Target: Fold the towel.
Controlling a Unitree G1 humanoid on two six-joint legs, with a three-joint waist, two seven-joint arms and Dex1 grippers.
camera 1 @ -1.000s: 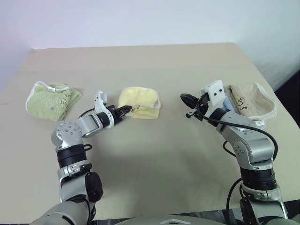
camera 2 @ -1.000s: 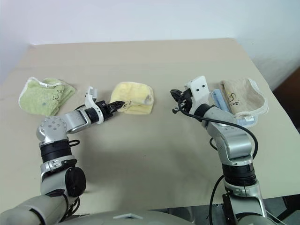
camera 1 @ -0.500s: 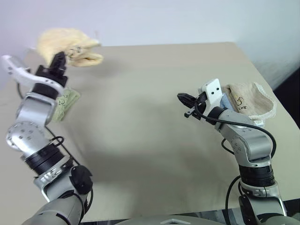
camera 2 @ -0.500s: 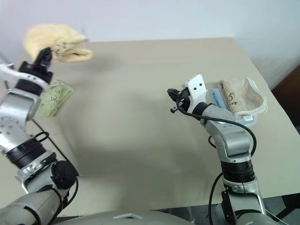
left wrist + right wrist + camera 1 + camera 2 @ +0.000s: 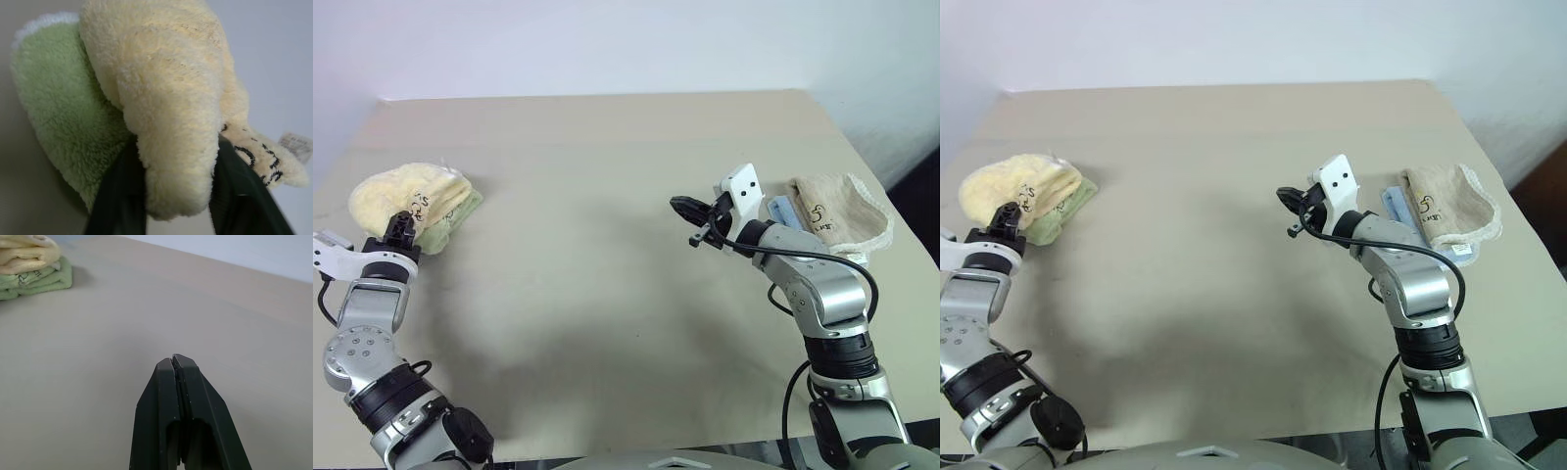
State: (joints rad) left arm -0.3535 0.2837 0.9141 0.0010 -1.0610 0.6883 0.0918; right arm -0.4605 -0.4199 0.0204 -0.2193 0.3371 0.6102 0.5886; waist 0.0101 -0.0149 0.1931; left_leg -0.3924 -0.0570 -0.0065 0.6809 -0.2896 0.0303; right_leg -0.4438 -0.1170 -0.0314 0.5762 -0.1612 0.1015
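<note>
The towel (image 5: pixel 406 196) was stacked on the green towel (image 5: pixel 460 208), its fold between the left gripper's (image 5: pixel 178 196) parted fingers. The right gripper (image 5: pixel 683 208) was shut, empty. A snagged withdrawal could topple it.

towel (image 5: pixel 403 193) moved from centre onto green towel (image 5: pixel 458 210)

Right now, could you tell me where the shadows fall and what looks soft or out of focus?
Left eye view: a broad soft shadow on the beige table. Left wrist view: the black fingers blur beside the pale yellow terry towel. Right wrist view: the stacked towels look soft.
</note>
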